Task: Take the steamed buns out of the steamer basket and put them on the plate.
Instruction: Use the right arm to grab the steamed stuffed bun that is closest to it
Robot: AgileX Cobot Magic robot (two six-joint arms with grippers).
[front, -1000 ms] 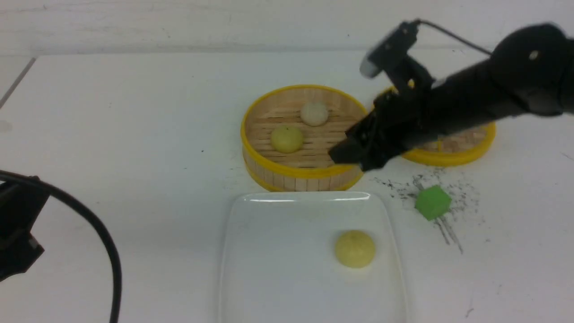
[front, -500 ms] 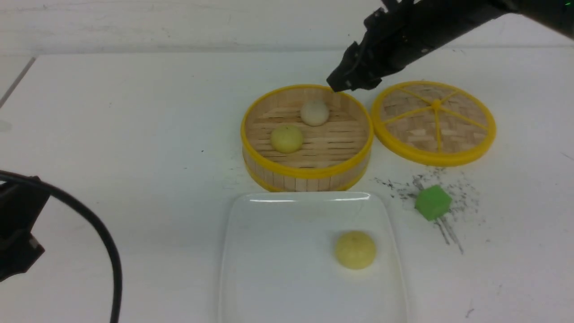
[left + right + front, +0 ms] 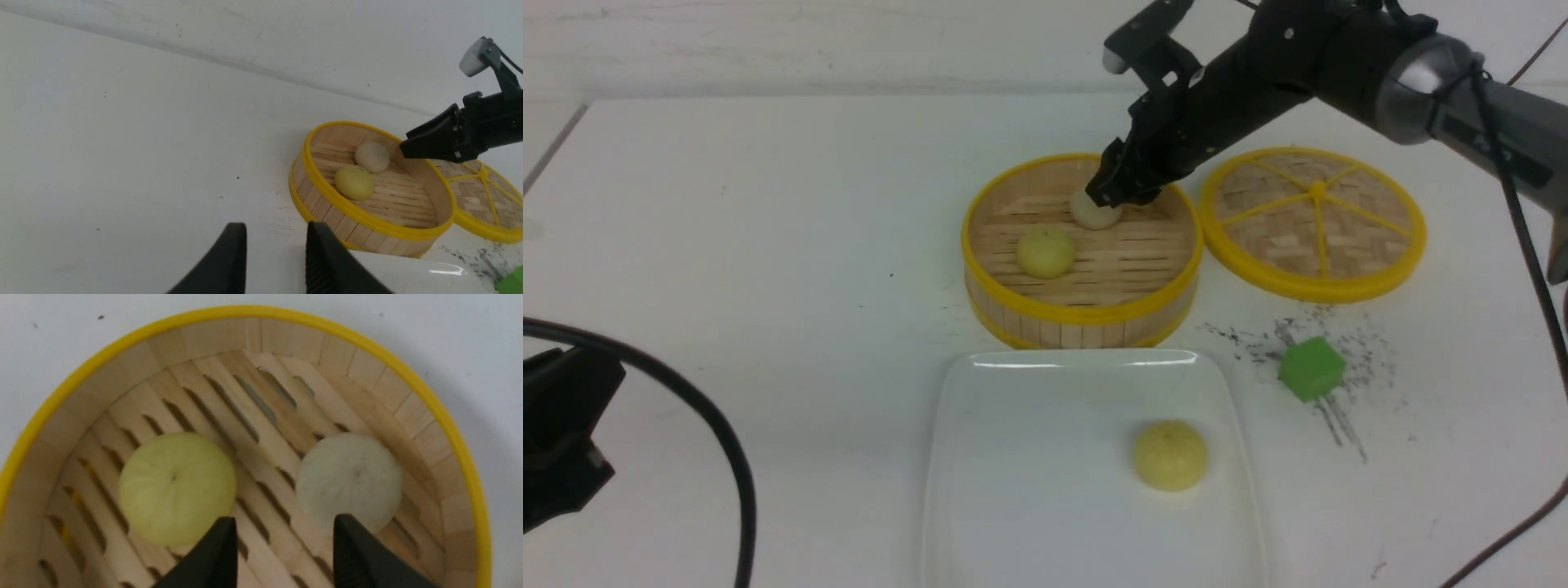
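Right hand [image 3: 1115, 196]: over the far side of the steamer basket [image 3: 1082, 314], tips still above its rim. Fingers stand well apart, nothing between them (right wrist view shows only bare slats in the gap [image 3: 286, 535]). One finger [image 3: 359, 547] overlaps the edge of the off-white bun [image 3: 1094, 214]; it does not actually touch.

Basket contents: the off-white bun toward the far wall, and a yellow bun [image 3: 1045, 253] nearer the middle, on the robot's left of it. The two are close but apart.

The plate [image 3: 1013, 457] lies just beside the basket, on the robot's side, and carries a second yellow bun [image 3: 1170, 455].

The lid [image 3: 1315, 220] lies flat just to the right of the basket. A green cube [image 3: 1311, 369] sits on the worktop [image 3: 768, 204], off the basket's near-right.

Left hand [image 3: 276, 245]: well left of the basket, fingers parted, empty.
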